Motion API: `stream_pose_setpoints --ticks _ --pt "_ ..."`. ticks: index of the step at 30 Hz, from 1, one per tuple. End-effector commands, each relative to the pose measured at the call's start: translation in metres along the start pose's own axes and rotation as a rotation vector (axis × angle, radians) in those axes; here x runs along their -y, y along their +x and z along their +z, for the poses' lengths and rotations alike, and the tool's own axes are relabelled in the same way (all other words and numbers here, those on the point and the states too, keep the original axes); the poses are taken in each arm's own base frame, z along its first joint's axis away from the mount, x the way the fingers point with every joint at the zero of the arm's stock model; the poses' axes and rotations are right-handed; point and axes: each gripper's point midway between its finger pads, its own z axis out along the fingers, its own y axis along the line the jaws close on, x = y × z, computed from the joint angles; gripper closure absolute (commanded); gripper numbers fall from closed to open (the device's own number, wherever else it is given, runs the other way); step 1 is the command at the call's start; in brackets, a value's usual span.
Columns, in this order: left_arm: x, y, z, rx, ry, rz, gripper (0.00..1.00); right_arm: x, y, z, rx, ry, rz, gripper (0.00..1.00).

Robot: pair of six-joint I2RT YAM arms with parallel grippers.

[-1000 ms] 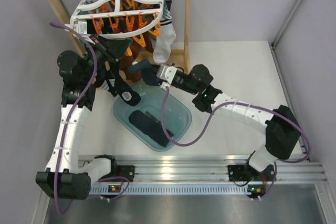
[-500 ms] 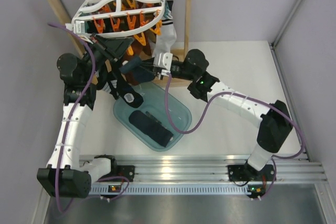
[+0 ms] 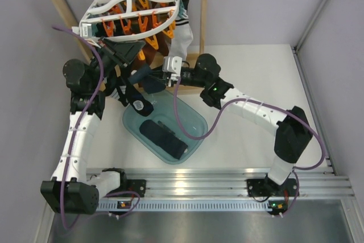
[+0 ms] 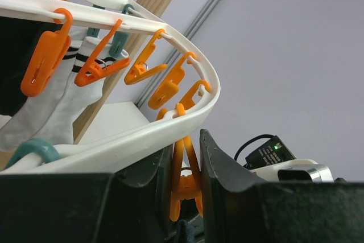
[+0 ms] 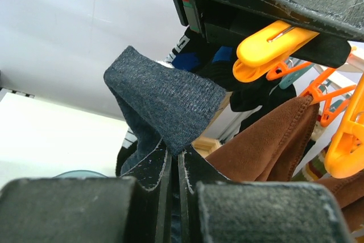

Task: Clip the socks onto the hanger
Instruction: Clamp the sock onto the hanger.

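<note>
Shifted slightly away from above the teal bin (image 3: 200, 123) toward the counter's (image 3: 256, 72) far-left corner, right fingers (image 5: 200, 170) pinched shut on the navy sock (image 5: 162, 98), now just beside the orange clip (image 4: 185, 183) squeezed between the left fingers (image 4: 222, 163) under the hanger (image 4: 142, 138), seemingly one short feed from clipping.

Pale grey walls (image 3: 256, 4) enclose a white table (image 3: 267, 66); a wooden rack frame (image 3: 203, 9) apparently stands at its rear.

My right arm shifts slightly left
My right gripper (image 3: 153, 74) keeps its height and sits nearer the hanger (image 4: 131, 140); its navy sock (image 3: 139, 75) comes in just beside the orange clip (image 4: 183, 189) pinched in my left gripper (image 4: 185, 152)
</note>
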Motion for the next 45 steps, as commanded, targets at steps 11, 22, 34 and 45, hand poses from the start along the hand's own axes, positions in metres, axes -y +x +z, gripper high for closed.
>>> stream_pose_setpoints --ticks 11,22,34,45 --pt "0.038 0.024 -0.011 -0.132 0.169 0.048 1.0 0.025 -0.036 0.008 0.09 0.031 -0.043 1.0" --pt "0.037 0.026 -0.012 -0.137 0.167 0.046 1.0 0.037 -0.04 0.01 0.091 0.048 -0.032 1.0" --pt "0.04 0.026 -0.014 -0.14 0.174 0.041 1.0 0.048 -0.03 0.013 0.054 0.068 -0.001 1.0" --pt "0.038 0.021 -0.012 -0.126 0.138 0.042 0.55 0.052 -0.04 0.011 0.066 0.077 0.013 1.0"
